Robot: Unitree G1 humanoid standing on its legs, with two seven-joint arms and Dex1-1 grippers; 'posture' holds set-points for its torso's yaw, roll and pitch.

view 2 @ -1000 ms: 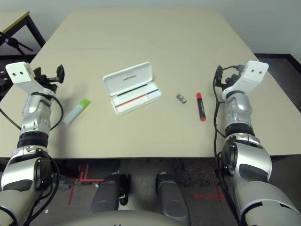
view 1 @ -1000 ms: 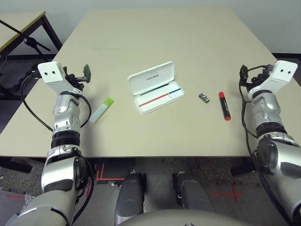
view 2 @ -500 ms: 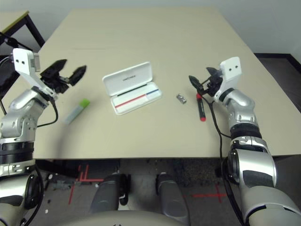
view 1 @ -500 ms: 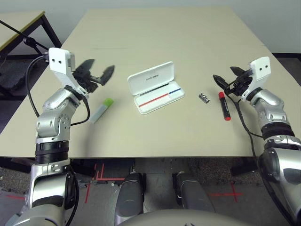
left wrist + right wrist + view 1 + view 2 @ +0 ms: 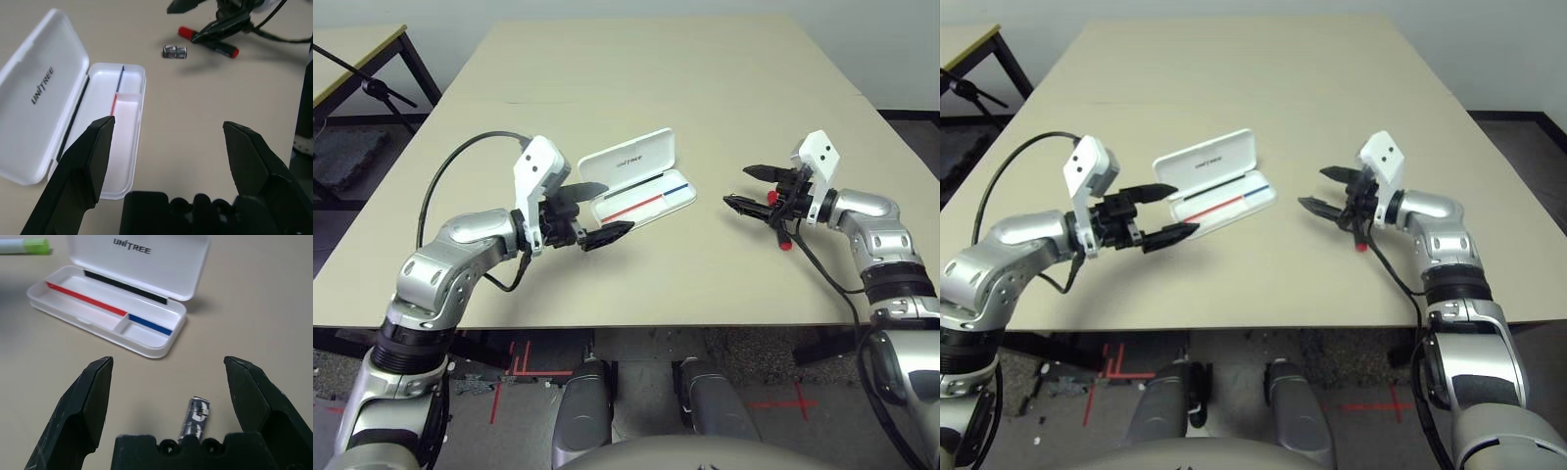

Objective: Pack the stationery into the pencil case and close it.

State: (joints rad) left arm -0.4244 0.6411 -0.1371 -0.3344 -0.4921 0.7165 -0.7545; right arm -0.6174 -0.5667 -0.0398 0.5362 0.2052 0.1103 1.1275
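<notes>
Setting: reads as a robotics lab or test room. Evidence: a humanoid's two silver arms, with exposed joints and external black cabling, reach over a broad, plain beige bench. Bare pale wall beyond the bench's far edge, dark skirting along its foot. Floor grey, hard-surfaced, with speckled darker patches; red tape marks laid on it in lines and crosses below the bench's near edge. Past the bench's left edge, a second table with dark metal legs and a thin black stand arm near it. Furnishing sparse, utilitarian.
</notes>
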